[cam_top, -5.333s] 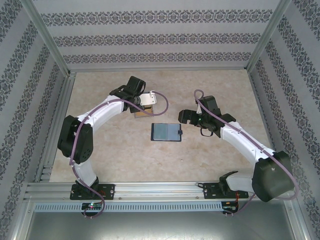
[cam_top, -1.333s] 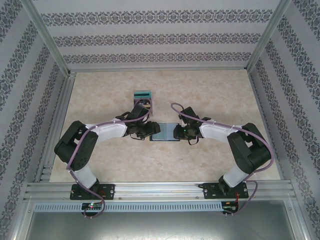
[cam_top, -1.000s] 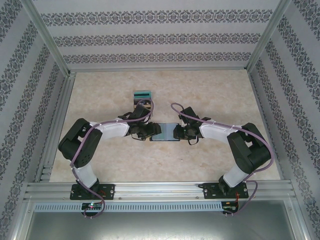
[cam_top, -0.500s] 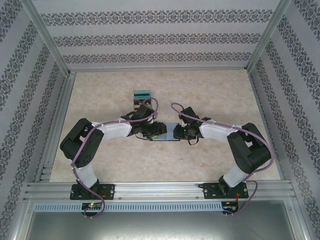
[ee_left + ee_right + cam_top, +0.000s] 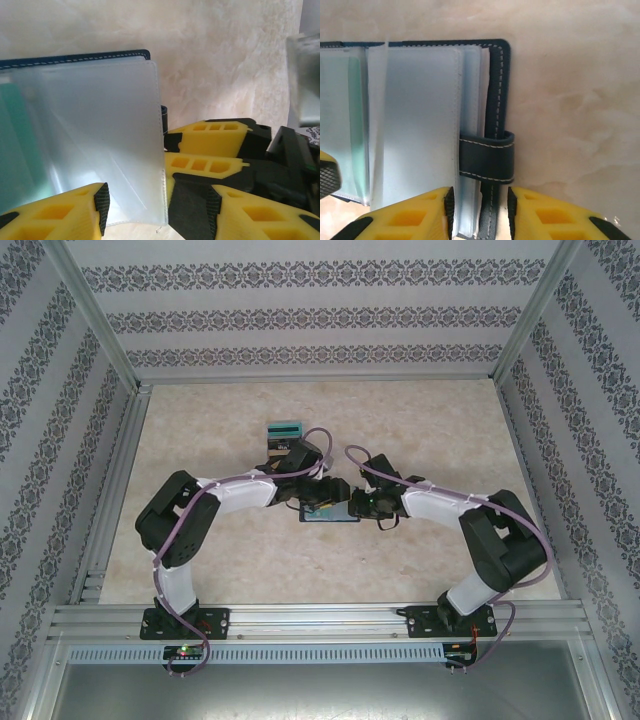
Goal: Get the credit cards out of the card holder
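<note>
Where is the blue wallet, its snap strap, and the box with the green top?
card holder [image 5: 498, 85]: right wrist view, navy stitched edge.
snap tab [image 5: 486, 158]: right wrist view, middle of strap.
box [image 5: 284, 428]: top external view, teal top.

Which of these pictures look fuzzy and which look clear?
Left wrist view: the clear sleeve looks milky, and a grey shape at the right edge is blurred. Right wrist view: the snap tab on the card holder is sharp. Top external view: even light, no hard shadows.
</note>
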`<state>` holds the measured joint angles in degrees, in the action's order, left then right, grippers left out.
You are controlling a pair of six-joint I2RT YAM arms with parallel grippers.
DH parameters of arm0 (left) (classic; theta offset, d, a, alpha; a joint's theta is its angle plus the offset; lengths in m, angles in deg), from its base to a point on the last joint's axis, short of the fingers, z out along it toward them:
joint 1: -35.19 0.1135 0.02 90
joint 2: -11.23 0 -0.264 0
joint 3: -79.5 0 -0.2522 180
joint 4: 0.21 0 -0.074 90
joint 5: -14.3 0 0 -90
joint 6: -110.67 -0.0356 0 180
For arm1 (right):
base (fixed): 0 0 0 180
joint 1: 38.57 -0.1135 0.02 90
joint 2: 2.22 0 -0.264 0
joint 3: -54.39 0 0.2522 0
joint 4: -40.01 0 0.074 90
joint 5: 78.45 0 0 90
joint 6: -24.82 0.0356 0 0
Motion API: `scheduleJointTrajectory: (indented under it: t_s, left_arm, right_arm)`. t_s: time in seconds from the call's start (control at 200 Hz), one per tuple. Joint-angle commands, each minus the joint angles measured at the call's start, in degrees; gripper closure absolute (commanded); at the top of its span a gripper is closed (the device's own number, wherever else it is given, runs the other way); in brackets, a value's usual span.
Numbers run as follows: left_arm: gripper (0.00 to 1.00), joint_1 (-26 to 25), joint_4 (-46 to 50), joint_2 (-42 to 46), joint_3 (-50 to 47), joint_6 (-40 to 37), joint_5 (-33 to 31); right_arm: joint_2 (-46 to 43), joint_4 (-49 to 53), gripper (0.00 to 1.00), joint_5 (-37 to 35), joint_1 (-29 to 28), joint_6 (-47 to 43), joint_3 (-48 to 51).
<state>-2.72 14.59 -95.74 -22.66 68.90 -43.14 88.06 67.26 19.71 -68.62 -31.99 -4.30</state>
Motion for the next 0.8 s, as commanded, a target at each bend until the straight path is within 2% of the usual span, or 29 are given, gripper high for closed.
scheduleJointTrajectory:
  t_s: [0.0,0.165,0.39,0.52,0.689,0.794]
  left_arm:
    - [0.44,-0.85,-0.82,-1.48,2.24,-1.18,1.52]
    - [0.44,-0.85,0.32,-1.32,2.25,-1.51,0.23]
    - [0.46,0.40,2.79,3.12,-0.16,-2.47,-5.28]
    - [0.55,2.46,5.18,7.45,-2.61,-3.34,-8.81]
    - [0.60,5.63,7.90,12.98,-7.24,-4.37,-12.21]
    - [0.69,7.47,9.10,15.23,-10.38,-4.35,-13.73]
  right_arm:
    - [-3.57,0.30,0.62,-2.50,1.40,1.48,1.53]
    - [-5.80,0.12,0.62,-1.89,2.97,1.94,2.94]
    - [-6.68,0.50,0.62,-0.28,3.22,2.14,1.71]
    - [-6.68,0.63,0.63,1.08,3.15,2.32,0.26]
    - [-6.08,0.83,0.65,2.63,2.41,2.63,-2.36]
    - [-5.23,0.84,0.66,3.84,1.68,2.76,-4.21]
